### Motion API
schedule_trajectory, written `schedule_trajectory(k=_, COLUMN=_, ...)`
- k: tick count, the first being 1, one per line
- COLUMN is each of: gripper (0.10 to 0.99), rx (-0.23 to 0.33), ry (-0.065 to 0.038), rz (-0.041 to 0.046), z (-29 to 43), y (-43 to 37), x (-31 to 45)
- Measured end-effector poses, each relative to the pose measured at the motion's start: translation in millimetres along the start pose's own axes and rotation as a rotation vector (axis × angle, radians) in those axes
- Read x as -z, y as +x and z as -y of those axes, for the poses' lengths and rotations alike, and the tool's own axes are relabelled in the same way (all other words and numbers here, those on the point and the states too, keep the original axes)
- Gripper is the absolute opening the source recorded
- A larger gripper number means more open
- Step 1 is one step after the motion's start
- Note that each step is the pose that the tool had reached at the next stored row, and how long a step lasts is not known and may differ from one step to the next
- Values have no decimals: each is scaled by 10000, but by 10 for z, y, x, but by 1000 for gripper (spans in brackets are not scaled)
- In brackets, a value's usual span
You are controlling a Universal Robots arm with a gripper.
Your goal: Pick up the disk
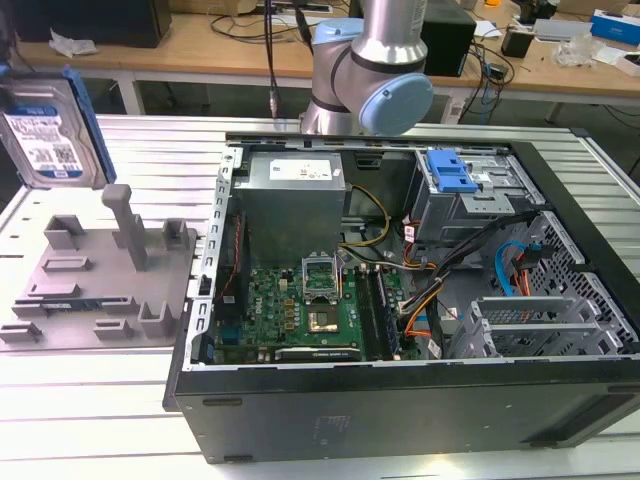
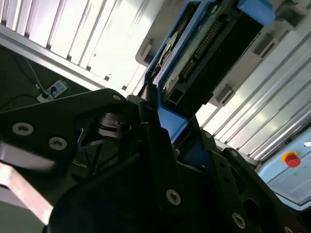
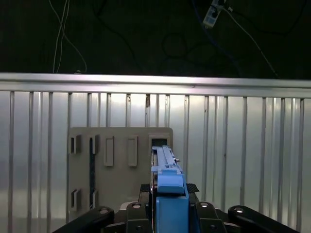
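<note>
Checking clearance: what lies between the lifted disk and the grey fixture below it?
Nothing: in the exterior view the disk hangs above the fixture with bare air between.

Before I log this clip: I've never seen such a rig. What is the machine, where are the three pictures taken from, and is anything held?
The machine is a single robot arm with a claw. The exterior view looks over a slatted metal table holding an open computer case and a grey fixture with upright posts. Both wrist views come from cameras riding on the arm. The claw grips the disk, a silver hard drive with blue side rails, lifted above the fixture at the exterior view's left. In the first wrist view the disk appears edge-on over the fixture.
</note>
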State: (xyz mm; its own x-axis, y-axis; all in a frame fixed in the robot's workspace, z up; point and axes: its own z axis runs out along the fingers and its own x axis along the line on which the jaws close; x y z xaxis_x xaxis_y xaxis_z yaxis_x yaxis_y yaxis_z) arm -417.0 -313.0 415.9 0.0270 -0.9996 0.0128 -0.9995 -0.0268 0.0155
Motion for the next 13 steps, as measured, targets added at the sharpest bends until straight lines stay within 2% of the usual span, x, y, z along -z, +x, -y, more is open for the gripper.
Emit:
schedule_trajectory(k=4, gripper=369, rx=0, ry=1, rz=0, z=-3, y=3, x=201)
schedule_trajectory(k=6, gripper=369, rx=0, ry=1, rz=1, z=-6, y=5, x=365)
schedule_trajectory(k=7, gripper=369, rx=0, ry=1, rz=1, z=-7, y=6, x=476)
schedule_trajectory(k=10, gripper=369, rx=0, ry=1, rz=3, z=-11, y=9, x=697)
schedule_trajectory(k=13, gripper=369, rx=0, ry=1, rz=5, z=-12, y=10, x=759)
